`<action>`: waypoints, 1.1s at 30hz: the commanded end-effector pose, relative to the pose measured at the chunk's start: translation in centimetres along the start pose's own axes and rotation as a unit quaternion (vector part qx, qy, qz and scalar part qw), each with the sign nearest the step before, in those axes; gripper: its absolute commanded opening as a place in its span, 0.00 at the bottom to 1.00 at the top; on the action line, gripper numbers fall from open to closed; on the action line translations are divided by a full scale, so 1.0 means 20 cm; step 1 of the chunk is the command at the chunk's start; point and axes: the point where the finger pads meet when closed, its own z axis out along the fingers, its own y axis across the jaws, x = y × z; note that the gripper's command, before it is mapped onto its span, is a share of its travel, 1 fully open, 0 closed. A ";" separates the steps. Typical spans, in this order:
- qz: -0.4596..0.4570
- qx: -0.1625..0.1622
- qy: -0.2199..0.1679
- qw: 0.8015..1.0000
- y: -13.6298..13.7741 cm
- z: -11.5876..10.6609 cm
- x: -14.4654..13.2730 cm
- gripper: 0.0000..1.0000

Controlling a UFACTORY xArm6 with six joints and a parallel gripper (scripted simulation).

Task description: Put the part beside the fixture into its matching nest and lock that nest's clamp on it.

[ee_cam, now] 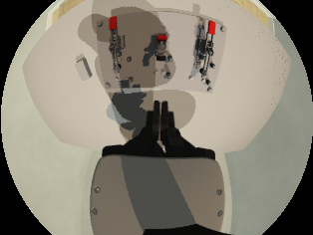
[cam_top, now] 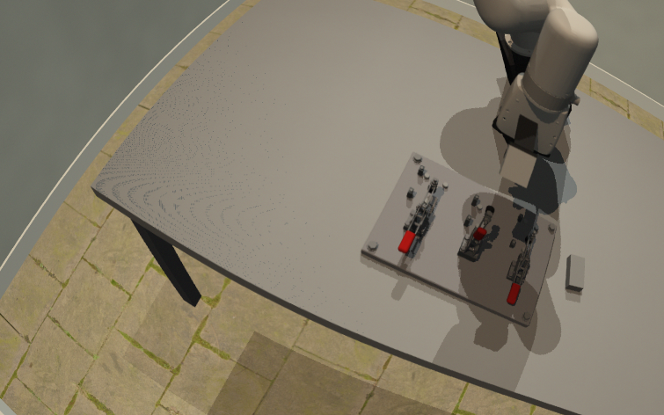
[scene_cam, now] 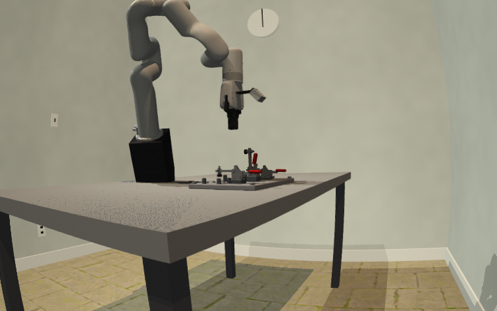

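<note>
The part (cam_top: 575,272) (ee_cam: 84,67), a plain grey block, lies on the table beside the fixture plate (cam_top: 437,265) (scene_cam: 219,186) (ee_cam: 181,45). The middle clamp (cam_top: 470,247) (scene_cam: 249,158) (ee_cam: 160,50) stands open, bar and red handle raised. The clamp at the top view's left (cam_top: 419,220) (scene_cam: 237,172) (ee_cam: 206,47) and the one nearest the part (cam_top: 521,267) (scene_cam: 266,171) (ee_cam: 115,45) have handles and bars down; whether they are locked cannot be told. No part shows in any nest. My gripper (scene_cam: 232,128) (ee_cam: 159,109) is shut and empty, high above the plate's clamp-free side; the top view hides its fingers.
Small dark blocks and pads stand on the plate around each clamp's bar end. Bolt heads (cam_top: 417,158) (cam_top: 372,245) rise at its corners. The raised middle bar is the tallest thing on the plate. The arm's shadow darkens the middle and part-side nests.
</note>
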 end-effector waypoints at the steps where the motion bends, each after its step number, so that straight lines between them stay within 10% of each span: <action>1: 0.000 0.001 0.002 1.000 0.00 -0.01 0.01 0.00; 12: 0.000 0.001 0.002 1.000 0.00 -0.01 0.01 0.00; 13: 0.000 0.001 0.002 1.000 0.00 -0.01 0.01 0.47; 33: 0.000 0.001 0.002 1.000 0.00 -0.01 0.01 0.47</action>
